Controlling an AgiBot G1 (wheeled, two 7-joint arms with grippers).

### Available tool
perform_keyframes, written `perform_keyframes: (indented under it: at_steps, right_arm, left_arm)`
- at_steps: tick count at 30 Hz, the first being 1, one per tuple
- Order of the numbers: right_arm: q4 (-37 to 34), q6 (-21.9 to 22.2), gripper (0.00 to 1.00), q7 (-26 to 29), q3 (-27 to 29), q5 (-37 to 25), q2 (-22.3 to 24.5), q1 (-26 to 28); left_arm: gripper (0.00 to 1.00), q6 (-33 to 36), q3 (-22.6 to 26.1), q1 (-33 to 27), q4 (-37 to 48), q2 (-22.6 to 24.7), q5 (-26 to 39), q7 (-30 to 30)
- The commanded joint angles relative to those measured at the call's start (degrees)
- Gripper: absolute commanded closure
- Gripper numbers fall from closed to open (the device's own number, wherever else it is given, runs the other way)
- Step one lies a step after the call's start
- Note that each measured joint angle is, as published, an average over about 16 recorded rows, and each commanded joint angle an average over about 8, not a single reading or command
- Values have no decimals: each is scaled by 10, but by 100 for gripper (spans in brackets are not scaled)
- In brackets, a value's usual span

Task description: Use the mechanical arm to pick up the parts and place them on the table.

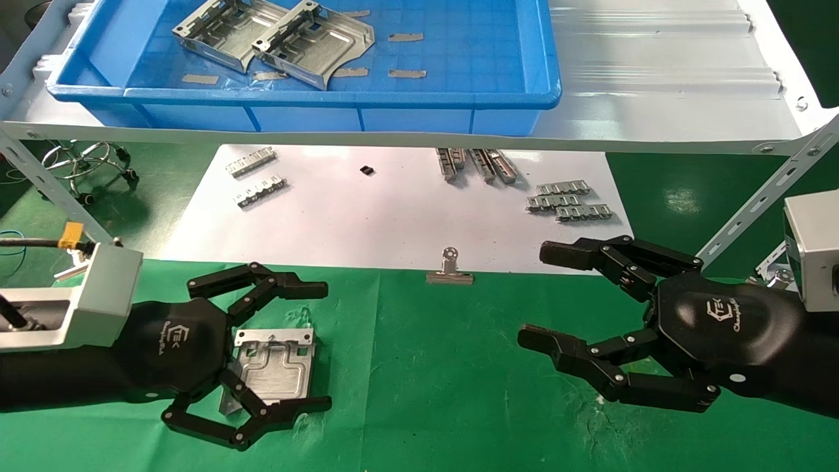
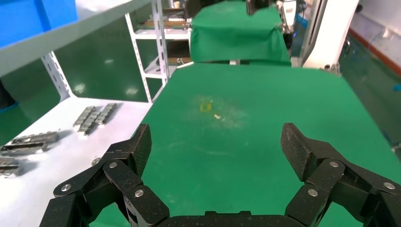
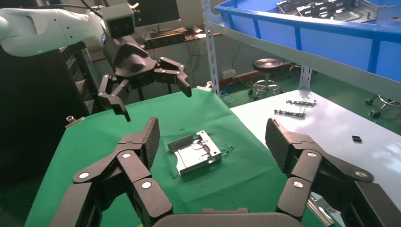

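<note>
One silver part point(image 1: 274, 368) lies flat on the green-cloth table point(image 1: 459, 393). My left gripper point(image 1: 322, 346) is open and hovers over it; in the right wrist view the left gripper point(image 3: 156, 101) is raised clear of that part point(image 3: 194, 152). The left wrist view shows its fingers point(image 2: 136, 146) spread with only cloth between them. Two more parts point(image 1: 223, 29) point(image 1: 314, 42) lie in the blue tray point(image 1: 301, 98) on the white shelf. My right gripper point(image 1: 534, 295) is open and empty at the right, above the cloth, pointing towards the left hand; its own view shows it point(image 3: 213, 128) open.
A white tabletop lies behind the cloth, with a binder clip point(image 1: 449, 269) at the cloth's edge. Small toothed strips point(image 1: 255, 177) point(image 1: 567, 200) point(image 1: 478, 164) lie on it. The white shelf point(image 1: 655, 98) overhangs the tabletop, with slanted braces point(image 1: 754, 203) at the sides.
</note>
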Motion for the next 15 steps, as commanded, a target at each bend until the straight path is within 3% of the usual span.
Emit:
perform_keyframes:
  at_steps: [1,15]
  right_arm:
    - [0,0,0,0,0,0,0,0]
    - [0,0,0,0,0,0,0,0]
  left_arm:
    - [0,-2,-18,12,-17,-4,0,-15]
    - [0,-17,-143,99,-139,-32,-4,-122]
